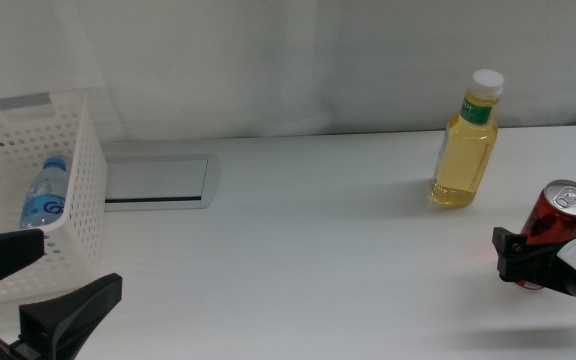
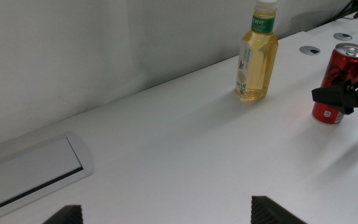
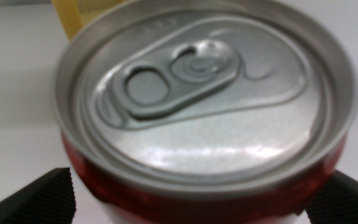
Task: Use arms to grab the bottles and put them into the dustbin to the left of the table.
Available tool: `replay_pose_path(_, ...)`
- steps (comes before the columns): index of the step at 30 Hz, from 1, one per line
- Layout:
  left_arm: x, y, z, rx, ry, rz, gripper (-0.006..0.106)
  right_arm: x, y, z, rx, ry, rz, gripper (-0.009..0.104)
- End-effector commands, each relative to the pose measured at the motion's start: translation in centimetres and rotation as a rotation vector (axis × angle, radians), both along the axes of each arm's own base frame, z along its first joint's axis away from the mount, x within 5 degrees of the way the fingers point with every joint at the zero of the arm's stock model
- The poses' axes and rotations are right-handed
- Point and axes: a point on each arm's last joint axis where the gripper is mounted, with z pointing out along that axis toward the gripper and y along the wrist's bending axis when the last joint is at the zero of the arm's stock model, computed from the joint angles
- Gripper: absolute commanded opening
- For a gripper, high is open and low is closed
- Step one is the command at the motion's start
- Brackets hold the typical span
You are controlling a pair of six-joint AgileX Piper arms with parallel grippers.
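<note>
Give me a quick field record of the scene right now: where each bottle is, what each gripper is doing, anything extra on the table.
water bottle: inside the dustbin, at the table's left
yellow bottle: upright on the table, right rear, not held
red can: upright on the table, in front of and to the right of the yellow bottle
right gripper: at the red can, one jaw on each side of it; contact unclear
left gripper: open, holding nothing, near the dustbin's front
grey panel: set in the table beside the dustbin
</note>
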Motion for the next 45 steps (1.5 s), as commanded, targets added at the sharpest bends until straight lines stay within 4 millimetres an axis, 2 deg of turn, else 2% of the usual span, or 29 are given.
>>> replay_pose_path(1,-0.2,0.0,-0.1,-0.014,0.010,-0.004,0.071,0.3,0.2,0.0,-0.004,-0.017,0.014,0.100)
replay_pose_path(3,-0.2,0.0,-0.1,-0.014,0.010,-0.004,0.071,0.3,0.2,-0.2,-0.006,-0.009,0.014,0.095)
replay_pose_path(5,-0.2,0.0,-0.1,-0.014,0.010,-0.004,0.071,0.3,0.2,-0.4,-0.009,0.000,0.014,0.083)
replay_pose_path(11,-0.2,0.0,-0.2,-0.013,0.012,-0.004,0.071,0.4,0.3,-1.3,-0.020,0.032,0.013,0.030)
replay_pose_path(12,-0.2,0.0,-0.2,-0.013,0.012,-0.004,0.071,0.4,0.3,-1.4,-0.022,0.033,0.013,0.012)
replay_pose_path(14,-0.2,0.0,-0.2,-0.013,0.012,-0.005,0.071,0.4,0.3,-1.4,-0.022,0.033,0.013,-0.003)
replay_pose_path(22,-0.2,0.0,-0.2,-0.013,0.012,-0.005,0.071,0.7,0.6,-0.4,-0.005,-0.060,0.044,-0.003)
replay_pose_path(26,-0.2,0.0,-0.2,-0.013,0.012,-0.005,0.071,0.7,1.9,1.4,0.076,-0.117,0.156,-0.003)
replay_pose_path(27,-0.2,0.0,-0.2,-0.013,0.012,-0.005,0.071,0.6,3.0,2.7,0.095,-0.158,0.224,-0.003)
replay_pose_path(30,-0.2,0.0,-0.2,-0.013,0.012,-0.005,0.071,0.4,5.0,4.4,0.104,-0.196,0.317,-0.003)
replay_pose_path(35,-0.2,0.0,-0.2,-0.012,0.014,-0.005,0.071,-0.6,9.4,6.0,0.118,-0.197,0.486,-0.003)
replay_pose_path(40,-0.2,0.0,-0.2,-0.011,0.016,-0.005,0.071,-1.9,13.2,6.2,0.124,-0.175,0.624,-0.003)
replay_pose_path(45,-0.2,0.0,-0.3,-0.007,0.023,-0.006,0.071,-3.5,16.7,4.7,0.119,-0.132,0.751,-0.003)
